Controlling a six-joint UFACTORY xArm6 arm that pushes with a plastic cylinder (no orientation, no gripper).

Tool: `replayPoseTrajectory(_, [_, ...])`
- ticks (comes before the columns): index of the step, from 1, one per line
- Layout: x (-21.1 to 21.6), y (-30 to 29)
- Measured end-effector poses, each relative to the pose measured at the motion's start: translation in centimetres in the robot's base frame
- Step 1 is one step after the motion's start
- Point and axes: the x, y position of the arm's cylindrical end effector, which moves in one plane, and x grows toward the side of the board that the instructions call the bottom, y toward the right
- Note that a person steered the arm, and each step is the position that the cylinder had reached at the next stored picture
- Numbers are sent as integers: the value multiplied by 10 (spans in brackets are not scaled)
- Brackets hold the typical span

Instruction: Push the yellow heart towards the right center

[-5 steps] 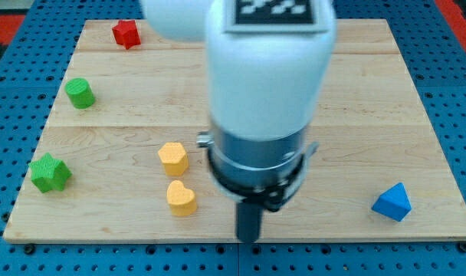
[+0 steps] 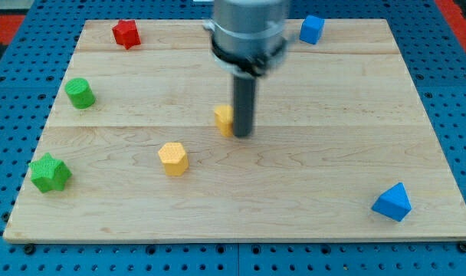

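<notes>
Desk (image 2: pixel 356 107) fills the frame; arm enters from the top centre. No jaws on this rig, only a rod, so nothing is grasped. My tip (image 2: pixel 242 136) sits at mid-frame, touching the right side of the yellow heart (image 2: pixel 224 119), which it partly hides; the heart shape is hard to confirm. Judgement: the push is not set up; the tip must get round to the heart's left, then drive rightward.
</notes>
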Motion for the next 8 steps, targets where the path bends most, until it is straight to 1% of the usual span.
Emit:
replayPoseTrajectory(1, [0, 12])
replayPoseTrajectory(2, [20, 39])
replayPoseTrajectory(3, [20, -13])
replayPoseTrajectory(4, [13, -33])
replayPoseTrajectory(8, [12, -41])
